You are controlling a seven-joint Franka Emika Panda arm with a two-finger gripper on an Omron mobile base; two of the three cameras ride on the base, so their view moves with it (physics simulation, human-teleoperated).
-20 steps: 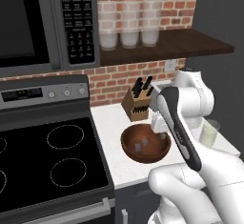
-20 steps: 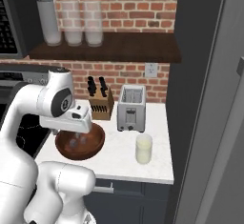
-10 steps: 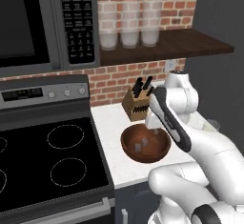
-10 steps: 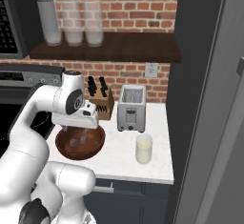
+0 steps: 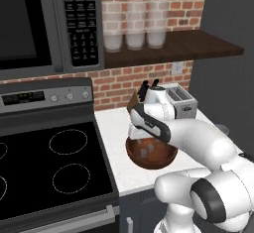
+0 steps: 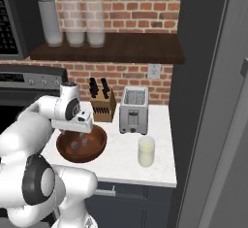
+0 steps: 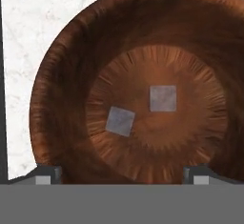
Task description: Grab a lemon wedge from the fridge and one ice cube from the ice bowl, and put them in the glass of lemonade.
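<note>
Ice cube pickup: tool poised over the ice bowl

Tool point(image 7: 122, 174), jaws spread wide and empty, hangs just above the ice bowl point(image 7: 57, 89), where two cubes lie apart; the nearer ice cube point(image 7: 163, 98) sits almost centred. Next, I judge, a straight descent to straddle one cube. On the white surface point(image 6: 160, 164), the glass of lemonade point(image 6: 146, 151) waits near the toaster point(image 6: 133, 109), stove point(image 5: 49, 167) alongside.
</note>
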